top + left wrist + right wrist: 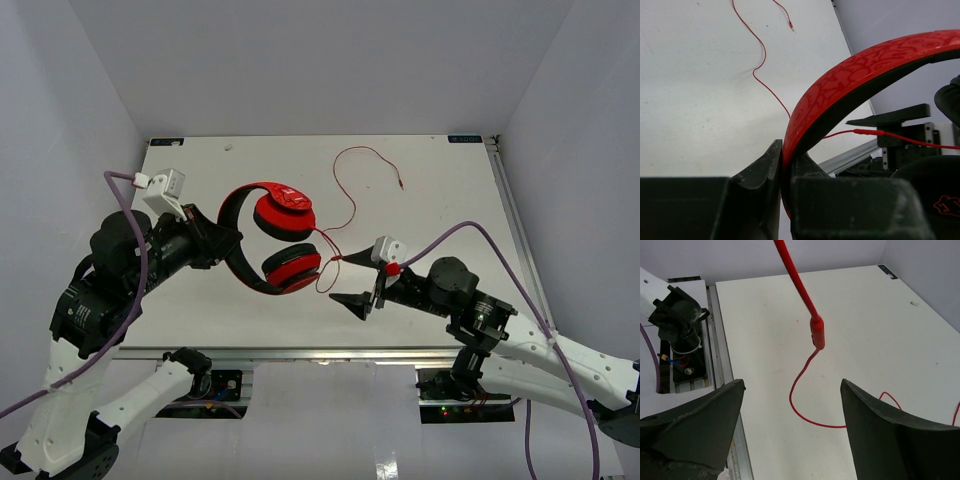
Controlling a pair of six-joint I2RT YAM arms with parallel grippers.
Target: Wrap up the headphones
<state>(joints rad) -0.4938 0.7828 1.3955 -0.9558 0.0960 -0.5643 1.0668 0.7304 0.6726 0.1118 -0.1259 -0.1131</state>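
The red and black headphones point(275, 240) are held off the white table at its middle, both round red earcups point(292, 268) facing each other. My left gripper point(232, 243) is shut on the red headband point(850, 75), clamped between both fingers point(765, 170). The thin red cable point(345, 200) runs from the lower earcup, loops over the table and ends in a plug point(402, 186) at the back right. My right gripper point(360, 285) is open and empty beside the cable near the earcup. In the right wrist view the cable's thick stub point(817, 335) hangs ahead between the spread fingers point(792, 385).
A metal rail point(330, 353) runs along the table's near edge. White walls enclose the table on three sides. Purple arm cables point(480, 232) arc above both arms. The left arm's base point(677, 315) shows at the left of the right wrist view.
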